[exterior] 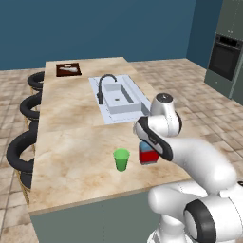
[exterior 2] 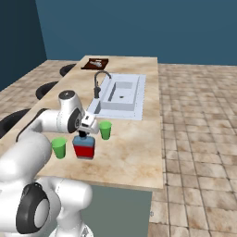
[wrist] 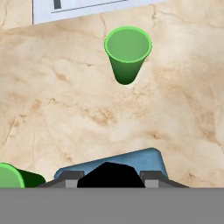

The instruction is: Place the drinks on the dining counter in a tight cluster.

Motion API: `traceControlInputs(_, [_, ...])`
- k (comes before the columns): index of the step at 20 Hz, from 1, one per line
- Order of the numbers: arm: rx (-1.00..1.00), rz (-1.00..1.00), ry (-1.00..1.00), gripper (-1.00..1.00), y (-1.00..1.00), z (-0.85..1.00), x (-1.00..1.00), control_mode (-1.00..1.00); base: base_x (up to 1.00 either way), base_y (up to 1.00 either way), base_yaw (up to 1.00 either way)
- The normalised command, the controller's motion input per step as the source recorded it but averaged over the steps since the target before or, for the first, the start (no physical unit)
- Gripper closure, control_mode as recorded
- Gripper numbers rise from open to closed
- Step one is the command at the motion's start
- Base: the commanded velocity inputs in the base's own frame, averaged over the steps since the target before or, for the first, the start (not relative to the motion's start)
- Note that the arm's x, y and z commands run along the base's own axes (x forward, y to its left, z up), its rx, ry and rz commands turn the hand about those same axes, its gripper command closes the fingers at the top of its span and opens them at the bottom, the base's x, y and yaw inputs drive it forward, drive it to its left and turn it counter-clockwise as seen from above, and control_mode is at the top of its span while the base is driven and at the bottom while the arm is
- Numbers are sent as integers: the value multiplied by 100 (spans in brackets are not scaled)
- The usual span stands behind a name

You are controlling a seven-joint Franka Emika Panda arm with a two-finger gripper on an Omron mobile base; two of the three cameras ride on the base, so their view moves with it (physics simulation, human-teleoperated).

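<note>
A long dining counter (exterior: 71,137) with a beige marble top is standing on a tiled kitchen floor before a dark blue wall. One white-grey sink (exterior 2: 121,95) with one black curved faucet (exterior 2: 98,83) is sitting inset near the counter's middle, and one dark board (exterior: 68,70) is lying at the far end. Three black stools (exterior: 19,156) are lining one side in the left base view.

One squat blue bottle (exterior 2: 84,147) with a red label is standing upright on the counter near the front edge. The gripper (exterior 2: 84,134) is reaching down over it, its fingers closing on the bottle's black cap (wrist: 110,174).

Two small green cups are standing upright nearby: one cup (exterior 2: 105,130) between the bottle and the sink, the other cup (exterior 2: 59,147) just beside the bottle, toward the stools.
</note>
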Motion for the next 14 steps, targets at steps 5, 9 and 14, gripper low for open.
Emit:
traceControlInputs(5, [0, 0, 0, 100, 0, -3, 4, -100, 0, 0, 0])
traceControlInputs(9, [0, 0, 0, 100, 0, -18, 0, -100, 0, 0, 0])
traceControlInputs(14, [0, 0, 0, 100, 0, -25, 0, -100, 0, 0, 0])
